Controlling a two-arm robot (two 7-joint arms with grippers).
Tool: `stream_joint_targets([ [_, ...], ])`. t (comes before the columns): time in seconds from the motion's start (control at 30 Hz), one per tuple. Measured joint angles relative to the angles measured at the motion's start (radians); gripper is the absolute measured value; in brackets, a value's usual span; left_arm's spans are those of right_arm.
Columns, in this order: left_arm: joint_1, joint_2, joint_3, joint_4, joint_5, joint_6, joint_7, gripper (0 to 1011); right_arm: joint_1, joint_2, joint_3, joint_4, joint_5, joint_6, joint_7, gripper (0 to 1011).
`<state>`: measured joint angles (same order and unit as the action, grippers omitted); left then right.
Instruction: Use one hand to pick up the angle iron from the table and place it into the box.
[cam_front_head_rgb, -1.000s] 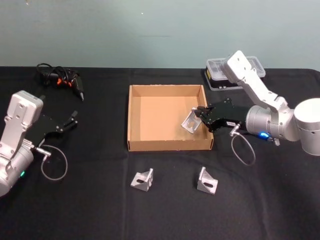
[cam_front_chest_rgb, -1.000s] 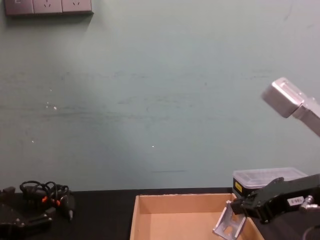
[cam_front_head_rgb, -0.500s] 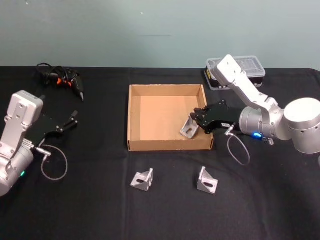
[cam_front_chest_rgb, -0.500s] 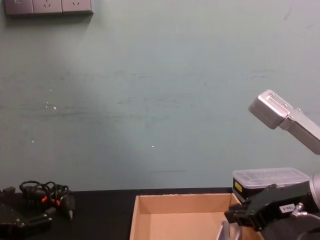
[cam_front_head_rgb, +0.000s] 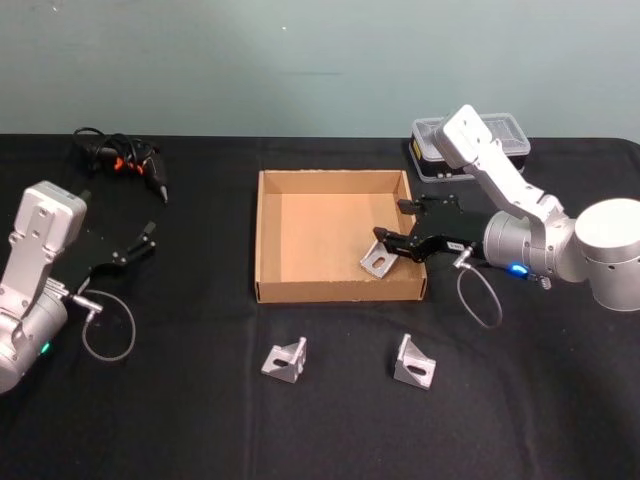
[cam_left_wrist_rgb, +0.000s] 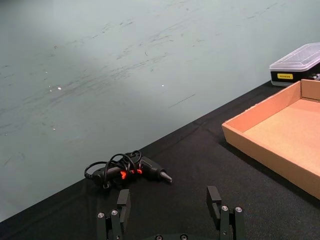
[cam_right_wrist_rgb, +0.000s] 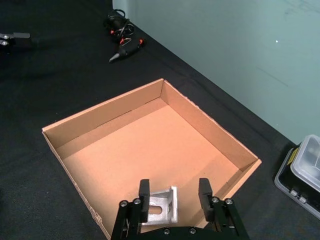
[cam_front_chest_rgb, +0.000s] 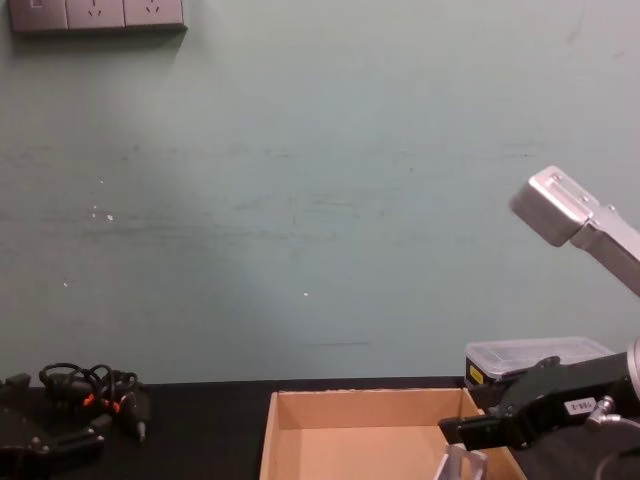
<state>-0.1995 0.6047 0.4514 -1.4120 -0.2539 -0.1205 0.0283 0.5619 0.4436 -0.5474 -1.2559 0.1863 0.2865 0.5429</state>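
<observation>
Right gripper (cam_front_head_rgb: 395, 222) open, angle iron (cam_front_head_rgb: 377, 259) resting in box (cam_front_head_rgb: 330, 180) — lift straight up before retracting (left gripper (cam_front_head_rgb: 143, 242) parked, open).

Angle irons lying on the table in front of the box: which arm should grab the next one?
Right, probably. The right gripper, jaws open, hangs over the box's right side, the nearer of the two grippers to the right-hand angle iron. The left gripper sits far off at the left.
</observation>
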Motion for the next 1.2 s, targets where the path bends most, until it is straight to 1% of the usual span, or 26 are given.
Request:
stream_joint_targets([
  [0.03, 0.000, 0.000, 0.000, 0.000, 0.000, 0.000, 0.000, 1000, -0.002, 0.001, 0.002, -0.002, 0.000, -0.001, 0.000, 628],
  [0.13, 0.000, 0.000, 0.000, 0.000, 0.000, 0.000, 0.000, 1000, -0.010, 0.005, 0.013, -0.016, 0.000, -0.005, -0.005, 726],
  [0.17, 0.000, 0.000, 0.000, 0.000, 0.000, 0.000, 0.000, 1000, -0.016, 0.008, 0.020, -0.025, 0.001, -0.007, -0.006, 743],
  [0.23, 0.000, 0.000, 0.000, 0.000, 0.000, 0.000, 0.000, 1000, -0.022, 0.012, 0.026, -0.036, 0.002, -0.009, -0.007, 820],
  [0.3, 0.000, 0.000, 0.000, 0.000, 0.000, 0.000, 0.000, 1000, -0.035, 0.023, 0.035, -0.061, 0.006, -0.012, -0.006, 875],
  [0.37, 0.000, 0.000, 0.000, 0.000, 0.000, 0.000, 0.000, 1000, -0.044, 0.032, 0.039, -0.081, 0.009, -0.012, -0.005, 908],
  [0.43, 0.000, 0.000, 0.000, 0.000, 0.000, 0.000, 0.000, 1000, -0.062, 0.052, 0.048, -0.116, 0.014, -0.012, 0.000, 966],
  [0.5, 0.000, 0.000, 0.000, 0.000, 0.000, 0.000, 0.000, 1000, -0.084, 0.073, 0.058, -0.154, 0.023, -0.012, 0.004, 1002],
  [0.57, 0.000, 0.000, 0.000, 0.000, 0.000, 0.000, 0.000, 1000, -0.101, 0.090, 0.067, -0.185, 0.029, -0.010, 0.009, 1000],
  [0.6, 0.000, 0.000, 0.000, 0.000, 0.000, 0.000, 0.000, 1000, -0.119, 0.108, 0.075, -0.215, 0.038, -0.008, 0.012, 1000],
  [0.7, 0.000, 0.000, 0.000, 0.000, 0.000, 0.000, 0.000, 1000, -0.147, 0.135, 0.088, -0.258, 0.051, -0.007, 0.017, 1000],
  [0.73, 0.000, 0.000, 0.000, 0.000, 0.000, 0.000, 0.000, 1000, -0.165, 0.153, 0.097, -0.287, 0.060, -0.006, 0.019, 1000],
  [0.9, 0.000, 0.000, 0.000, 0.000, 0.000, 0.000, 0.000, 1000, -0.225, 0.207, 0.122, -0.371, 0.091, -0.001, 0.030, 1000],
  [0.93, 0.000, 0.000, 0.000, 0.000, 0.000, 0.000, 0.000, 1000, -0.245, 0.224, 0.128, -0.395, 0.101, 0.001, 0.033, 1000],
  [1.03, 0.000, 0.000, 0.000, 0.000, 0.000, 0.000, 0.000, 1000, -0.279, 0.253, 0.132, -0.432, 0.114, 0.004, 0.040, 1000],
  [1.13, 0.000, 0.000, 0.000, 0.000, 0.000, 0.000, 0.000, 1000, -0.330, 0.294, 0.134, -0.476, 0.135, 0.007, 0.052, 1000],
  [1.17, 0.000, 0.000, 0.000, 0.000, 0.000, 0.000, 0.000, 1000, -0.330, 0.294, 0.134, -0.476, 0.135, 0.007, 0.052, 1000],
  [1.2, 0.000, 0.000, 0.000, 0.000, 0.000, 0.000, 0.000, 1000, -0.348, 0.307, 0.134, -0.488, 0.143, 0.007, 0.056, 1000],
])
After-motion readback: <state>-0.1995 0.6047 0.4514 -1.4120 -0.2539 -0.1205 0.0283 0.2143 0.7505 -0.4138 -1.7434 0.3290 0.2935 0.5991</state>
